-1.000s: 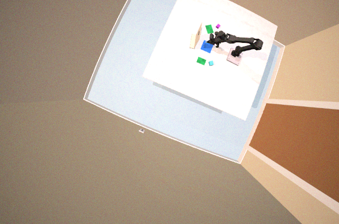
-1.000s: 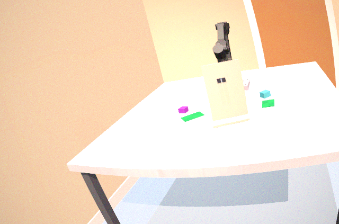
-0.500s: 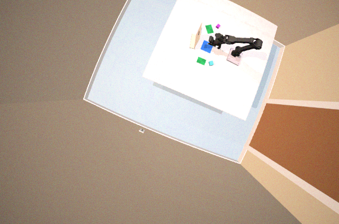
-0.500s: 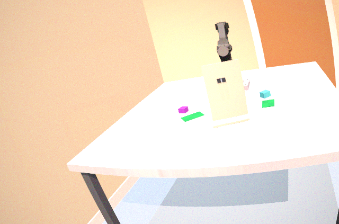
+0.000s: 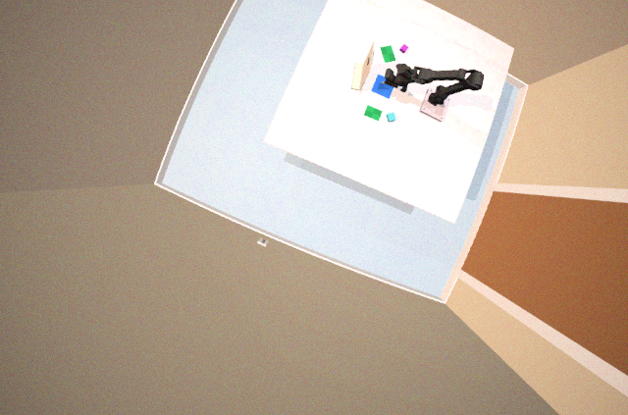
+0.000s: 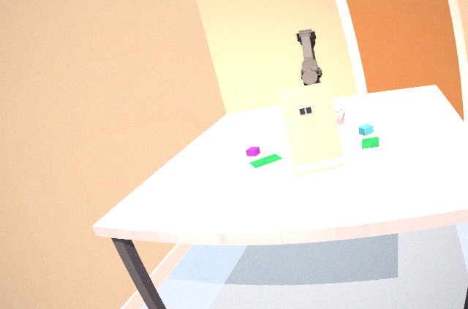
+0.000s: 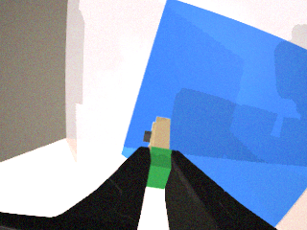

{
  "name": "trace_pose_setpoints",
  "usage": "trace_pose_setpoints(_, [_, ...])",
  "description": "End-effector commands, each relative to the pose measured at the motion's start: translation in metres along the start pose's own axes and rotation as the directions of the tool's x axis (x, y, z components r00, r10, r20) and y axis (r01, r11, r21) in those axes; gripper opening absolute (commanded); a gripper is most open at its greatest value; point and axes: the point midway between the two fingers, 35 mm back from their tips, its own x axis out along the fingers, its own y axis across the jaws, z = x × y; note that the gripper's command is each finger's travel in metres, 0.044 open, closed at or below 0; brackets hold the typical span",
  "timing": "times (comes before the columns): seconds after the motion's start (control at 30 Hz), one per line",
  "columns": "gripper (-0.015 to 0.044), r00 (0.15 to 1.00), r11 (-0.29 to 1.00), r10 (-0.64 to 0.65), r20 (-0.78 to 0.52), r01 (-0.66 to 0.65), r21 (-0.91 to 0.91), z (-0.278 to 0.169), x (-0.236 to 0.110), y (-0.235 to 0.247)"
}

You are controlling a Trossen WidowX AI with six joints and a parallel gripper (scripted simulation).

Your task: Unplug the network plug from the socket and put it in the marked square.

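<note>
The hand [image 7: 159,172] is clamped narrow on the plug [image 7: 160,141], a small, stiff tan block with a green rear part, hanging over the flat blue marked square [image 7: 230,115] on the bench [image 5: 354,146]. It looks light and smooth-sided; gripping its flat flanks, clear of the thin tab, seems safest.
</note>
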Motion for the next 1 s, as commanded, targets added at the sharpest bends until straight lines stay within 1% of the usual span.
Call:
trace_pose_setpoints(0.0, [0.0,1.0,1.0,-0.007,0.004,0.006,0.004,0.001,0.008,-0.007])
trace_pose_setpoints(0.43, [0.0,1.0,1.0,-0.007,0.004,0.007,0.004,0.0,0.024,-0.023])
trace_pose_setpoints(0.97, [0.0,1.0,1.0,-0.007,0.004,0.007,0.004,-0.001,0.029,-0.025])
